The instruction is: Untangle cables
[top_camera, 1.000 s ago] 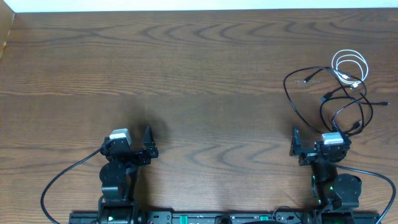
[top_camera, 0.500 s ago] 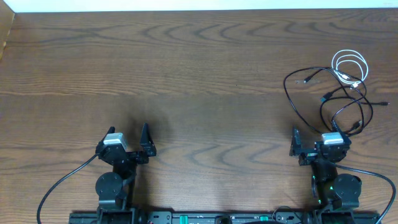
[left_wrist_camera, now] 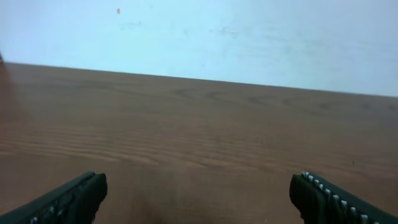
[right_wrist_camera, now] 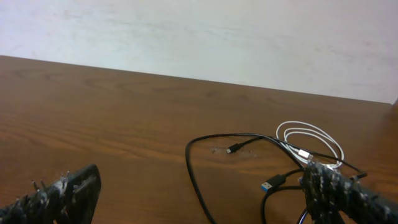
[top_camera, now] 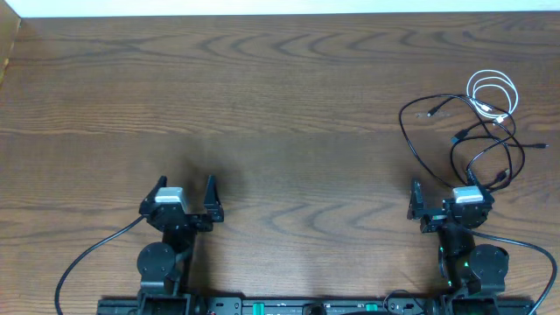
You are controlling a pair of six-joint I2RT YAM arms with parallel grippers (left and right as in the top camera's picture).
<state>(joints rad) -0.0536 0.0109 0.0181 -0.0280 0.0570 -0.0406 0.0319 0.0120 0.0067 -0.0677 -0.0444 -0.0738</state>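
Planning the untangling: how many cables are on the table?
3. White cable, coiled at far right; one black cable sweeping wide to its left; a second black cable looped below the coil. They overlap, so more could be hidden.

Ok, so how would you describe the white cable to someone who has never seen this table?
Look at the right end of the wooden table, where thin cords lie in a loose tangle. The white cable is the small, neat round coil at the tangle's edge farthest from the robot. It is the only pale cord, and the black cables sprawl in wider loops.
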